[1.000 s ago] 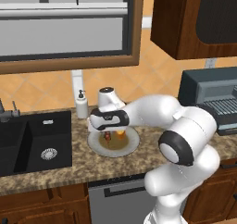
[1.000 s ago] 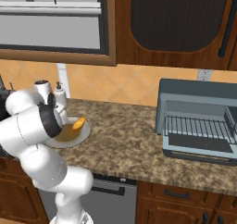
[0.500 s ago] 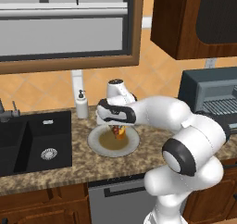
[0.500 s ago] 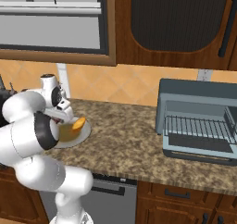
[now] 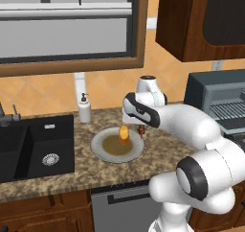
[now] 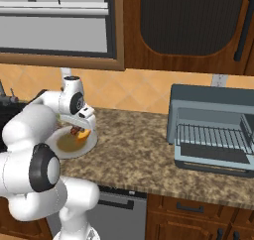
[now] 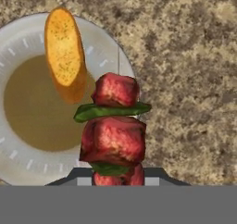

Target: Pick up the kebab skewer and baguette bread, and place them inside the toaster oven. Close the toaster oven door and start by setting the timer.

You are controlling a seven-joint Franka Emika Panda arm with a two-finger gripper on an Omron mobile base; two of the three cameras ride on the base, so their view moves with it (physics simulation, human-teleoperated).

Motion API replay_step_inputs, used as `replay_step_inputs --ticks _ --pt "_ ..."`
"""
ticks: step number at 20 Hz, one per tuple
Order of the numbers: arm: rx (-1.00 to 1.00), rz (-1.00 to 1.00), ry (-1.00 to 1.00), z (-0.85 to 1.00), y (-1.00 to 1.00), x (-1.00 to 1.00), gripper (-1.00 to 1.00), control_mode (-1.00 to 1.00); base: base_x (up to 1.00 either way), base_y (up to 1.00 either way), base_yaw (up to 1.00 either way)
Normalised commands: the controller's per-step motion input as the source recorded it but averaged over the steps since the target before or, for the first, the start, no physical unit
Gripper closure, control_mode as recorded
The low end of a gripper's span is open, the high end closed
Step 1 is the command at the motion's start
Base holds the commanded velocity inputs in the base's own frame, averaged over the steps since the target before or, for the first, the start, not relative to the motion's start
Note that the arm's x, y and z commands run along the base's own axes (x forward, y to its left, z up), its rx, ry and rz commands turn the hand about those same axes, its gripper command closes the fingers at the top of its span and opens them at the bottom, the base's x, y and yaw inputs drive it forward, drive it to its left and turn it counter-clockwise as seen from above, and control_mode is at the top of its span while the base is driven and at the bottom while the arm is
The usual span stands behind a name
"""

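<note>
My gripper [image 5: 141, 124] is shut on the kebab skewer [image 7: 113, 135], a stick of red meat chunks with green slices between them. It hangs just above the right rim of the grey plate [image 5: 103, 152]. The skewer [image 6: 76, 131] also shows under the hand from the right. The orange-yellow baguette bread [image 7: 62, 47] lies on the plate, left of the skewer [image 5: 141, 129]. The baguette [image 5: 124, 133] sits near the plate's far edge. The blue-grey toaster oven [image 6: 213, 125] stands far right on the counter. Its door [image 6: 213, 153] is folded down, so the wire rack shows.
A black sink [image 5: 33, 149] lies left of the plate, and a white soap bottle [image 5: 84, 109] stands behind it by the wall. Dark wall cabinets [image 6: 198, 26] hang above the oven. Bare granite counter [image 6: 134, 145] runs between plate and oven.
The hand has swung right from over the plate's middle to its right rim, carrying the skewer up off the plate. The baguette has stayed on the plate.
</note>
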Motion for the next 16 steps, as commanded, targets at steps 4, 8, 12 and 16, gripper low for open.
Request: replay_step_inputs --ticks 4,8,12,16 --pt "0.02 -0.08 0.03 0.17 -0.66 -0.16 1.0 -1.0 0.0 0.0 0.0" --pt "0.02 -0.09 0.03 0.13 -0.59 -0.14 1.0 -1.0 0.0 0.0 0.0" --pt "0.02 -0.07 0.02 0.11 -0.63 -0.19 1.0 -1.0 0.0 0.0 0.0" --pt "0.0 -0.09 0.01 0.07 -0.55 -0.2 1.0 -1.0 0.0 0.0 0.0"
